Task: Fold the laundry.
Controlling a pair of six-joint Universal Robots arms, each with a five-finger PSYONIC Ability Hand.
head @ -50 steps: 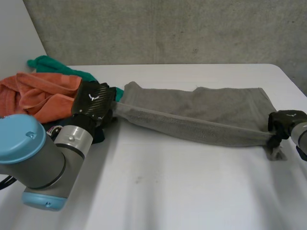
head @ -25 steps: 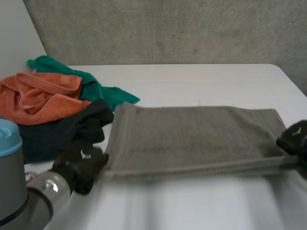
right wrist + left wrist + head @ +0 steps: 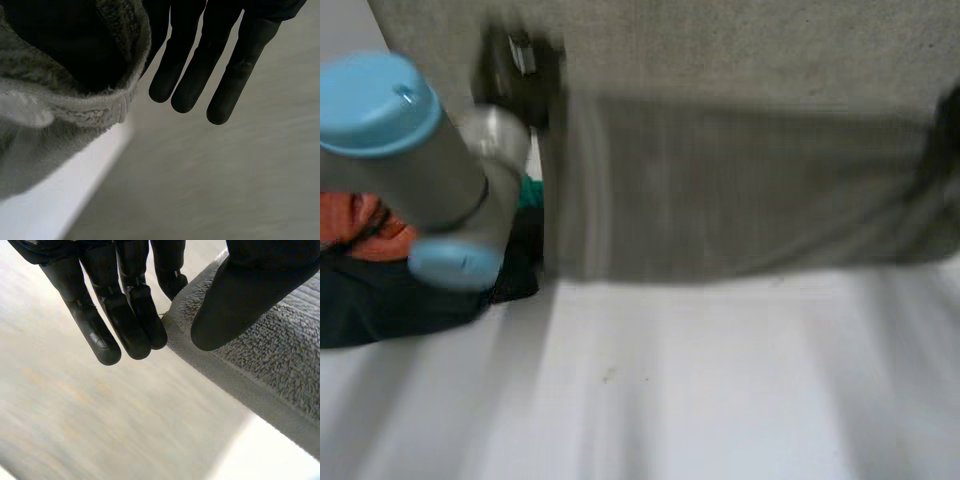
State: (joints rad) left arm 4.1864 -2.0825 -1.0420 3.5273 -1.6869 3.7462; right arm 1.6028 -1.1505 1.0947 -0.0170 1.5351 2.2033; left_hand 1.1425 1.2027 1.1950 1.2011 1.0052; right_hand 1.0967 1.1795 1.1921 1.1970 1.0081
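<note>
Grey towel (image 3: 740,190): hung spread wide as a sheet above the far side of the tabletop (image 3: 720,400), with its top edge stretched between the two hands; whether the lower hem brushed the tabletop could not be told
Left hand (image 3: 132,310): pinched the towel's top corner, thumb pressed on the pile side and one finger tucked behind the hem, while the other fingers pointed straight and free beside the cloth
Right hand (image 3: 200,65): had the opposite top corner bunched over its thumb, seemingly nipped there against the hand, with the remaining fingers straight, close together and clear of the cloth
Waiting laundry: an orange cloth (image 3: 355,225), a black garment (image 3: 400,300) and a scrap of green cloth (image 3: 528,192) lay heaped at the tabletop's left edge, partly behind the left arm (image 3: 410,150)
Step in hand: judged to be the hold-up before the towel is laid down or doubled over
Doing it well: both pinches should stay level and equally taut so the top edge stays straight; the lower hem should meet the tabletop first and squarely, then both hands should carry the top edge over together so that corner meets corner
Risk: each grip sat right at a corner, so a jerk could pull the hem free, the left pinch looking the slimmer of the two
Clearance: the towel ought to land on bare tabletop well apart from the heap, or its left side may drag the black garment along
</note>
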